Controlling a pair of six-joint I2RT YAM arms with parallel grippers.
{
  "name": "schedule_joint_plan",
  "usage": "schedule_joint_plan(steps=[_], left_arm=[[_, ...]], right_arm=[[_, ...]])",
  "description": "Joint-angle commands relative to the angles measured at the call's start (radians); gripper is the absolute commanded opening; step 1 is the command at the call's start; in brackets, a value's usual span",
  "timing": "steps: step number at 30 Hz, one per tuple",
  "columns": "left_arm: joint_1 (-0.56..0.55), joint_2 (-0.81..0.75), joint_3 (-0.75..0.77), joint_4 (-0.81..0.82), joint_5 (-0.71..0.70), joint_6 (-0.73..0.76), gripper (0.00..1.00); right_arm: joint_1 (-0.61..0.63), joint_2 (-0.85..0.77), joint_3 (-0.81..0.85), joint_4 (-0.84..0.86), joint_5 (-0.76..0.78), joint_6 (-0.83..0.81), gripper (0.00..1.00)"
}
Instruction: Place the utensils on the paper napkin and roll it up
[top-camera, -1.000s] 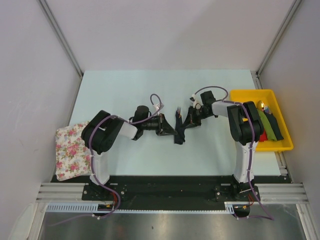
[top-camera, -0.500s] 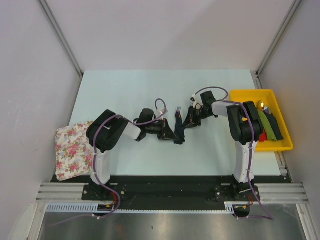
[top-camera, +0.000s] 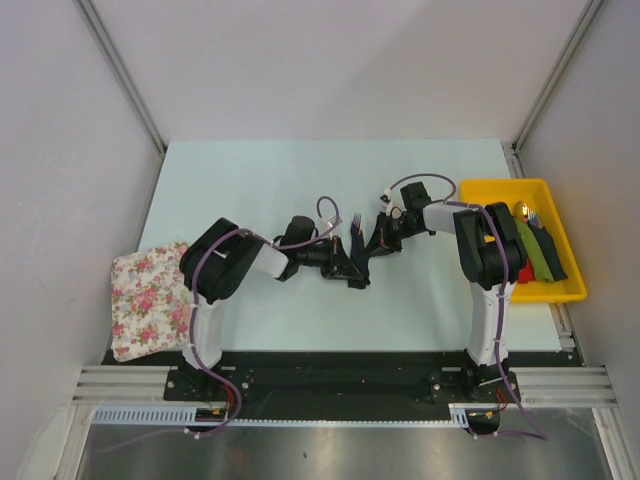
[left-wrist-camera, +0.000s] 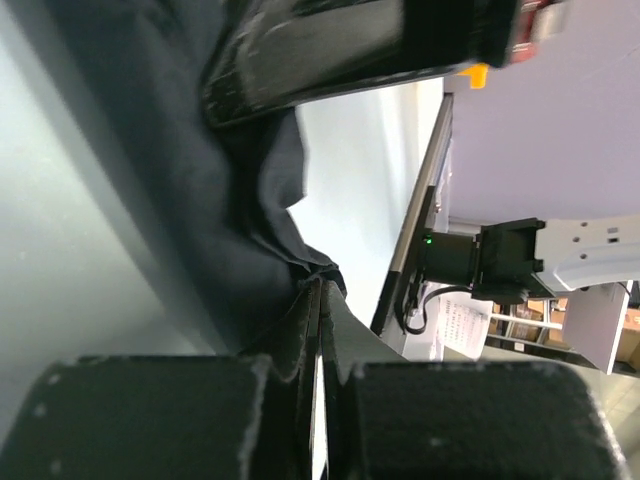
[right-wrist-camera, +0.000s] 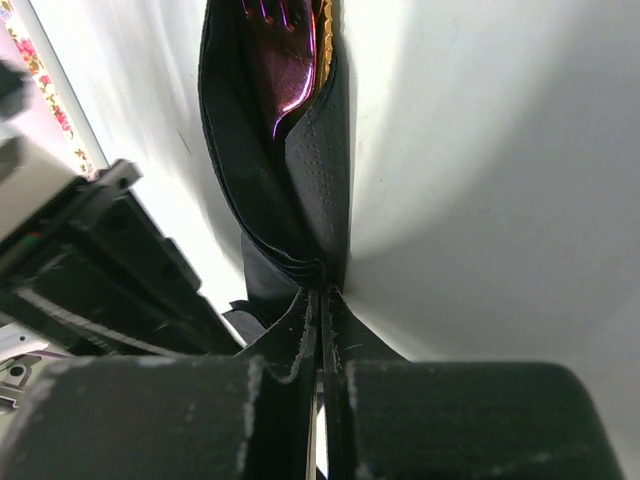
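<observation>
The black paper napkin (top-camera: 357, 260) lies folded into a narrow bundle at the table's middle, between my two grippers. Fork tines (top-camera: 356, 220) stick out of its far end; in the right wrist view the fork (right-wrist-camera: 290, 60) lies inside the napkin's fold (right-wrist-camera: 300, 200). My left gripper (top-camera: 340, 263) is shut on the napkin's left edge (left-wrist-camera: 250, 230). My right gripper (top-camera: 372, 243) is shut on the napkin's right edge. The utensils' handles are hidden inside the napkin.
A yellow tray (top-camera: 480, 190) at the right holds red and green rolled napkins (top-camera: 535, 255) with gold cutlery. A floral cloth (top-camera: 145, 298) lies at the table's left near corner. The light table (top-camera: 300, 180) has walls on three sides.
My left gripper has moved right, toward the napkin bundle. My right gripper has stayed in place, still pinching the napkin.
</observation>
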Motion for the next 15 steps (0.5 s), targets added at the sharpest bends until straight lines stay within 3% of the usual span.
schedule_joint_plan(steps=[1, 5, 8, 9, 11, 12, 15], left_arm=[[-0.005, 0.036, 0.007, -0.038, -0.021, 0.044, 0.02], [0.004, 0.064, -0.01, -0.061, -0.033, 0.064, 0.0], [0.015, 0.084, -0.014, -0.065, -0.037, 0.062, 0.0], [0.018, 0.085, -0.014, -0.072, -0.037, 0.065, 0.0], [0.02, 0.084, -0.008, -0.084, -0.037, 0.082, 0.0], [0.021, 0.084, -0.007, -0.088, -0.037, 0.082, 0.0], [0.021, 0.082, -0.003, -0.09, -0.034, 0.085, 0.01]], right_arm=[[0.02, 0.029, 0.008, 0.029, 0.038, 0.0, 0.0], [0.007, 0.019, 0.01, 0.038, 0.011, 0.011, 0.0], [-0.011, 0.009, 0.013, 0.047, -0.025, 0.03, 0.07], [-0.016, 0.003, 0.016, 0.049, -0.038, 0.031, 0.22], [-0.028, -0.01, 0.025, 0.052, -0.052, 0.036, 0.34], [-0.029, -0.014, 0.03, 0.053, -0.06, 0.04, 0.45], [-0.033, -0.021, 0.057, 0.05, -0.065, 0.042, 0.59]])
